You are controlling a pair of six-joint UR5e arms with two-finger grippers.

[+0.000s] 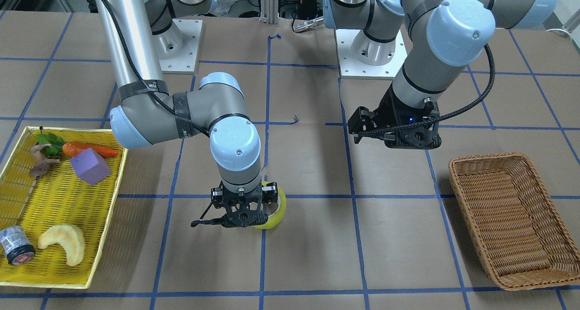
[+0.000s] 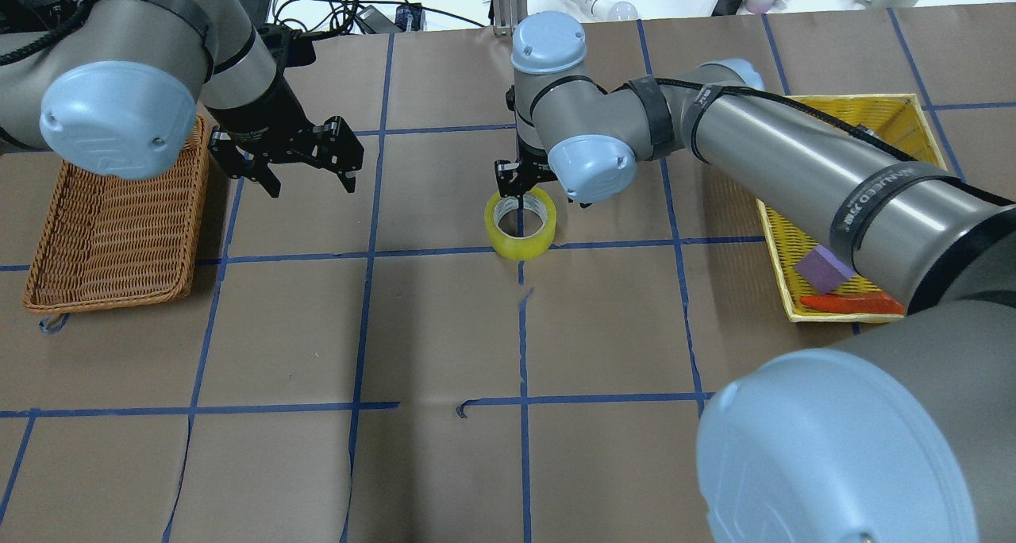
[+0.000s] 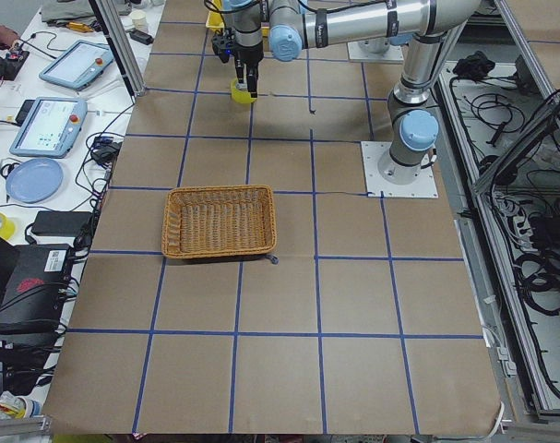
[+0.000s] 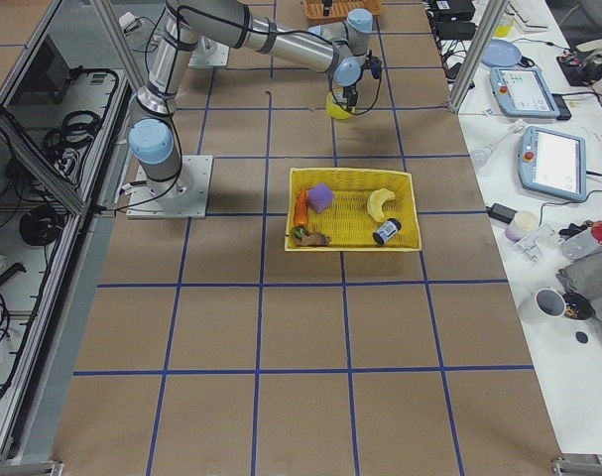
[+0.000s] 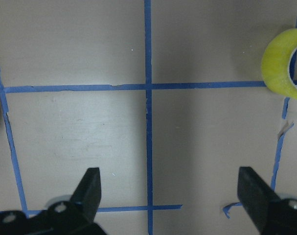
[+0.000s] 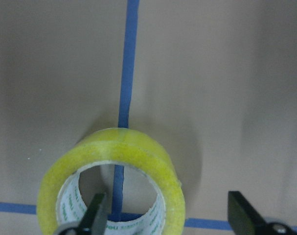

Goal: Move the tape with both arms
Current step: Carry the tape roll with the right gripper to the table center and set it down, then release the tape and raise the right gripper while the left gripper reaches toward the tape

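A brown wicker basket (image 1: 512,210) sits near the left gripper (image 2: 311,179), on its outer side. Well off to the outer side of the right gripper (image 2: 520,200) lies a yellow mesh tray (image 1: 59,201). It holds a carrot (image 1: 88,149), a purple block (image 1: 90,166), a pale crescent (image 1: 63,243) and a small grey can (image 1: 17,246). Blue lines (image 1: 353,165) cross the brown table (image 1: 308,255).

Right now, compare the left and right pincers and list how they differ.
The left pincer hangs near the basket with nothing between its fingers; the right pincer hovers just above the tape, with no finger inside the ring. The left pincer sits higher above the table; the right pincer is down close to the tape. Both are black and open.
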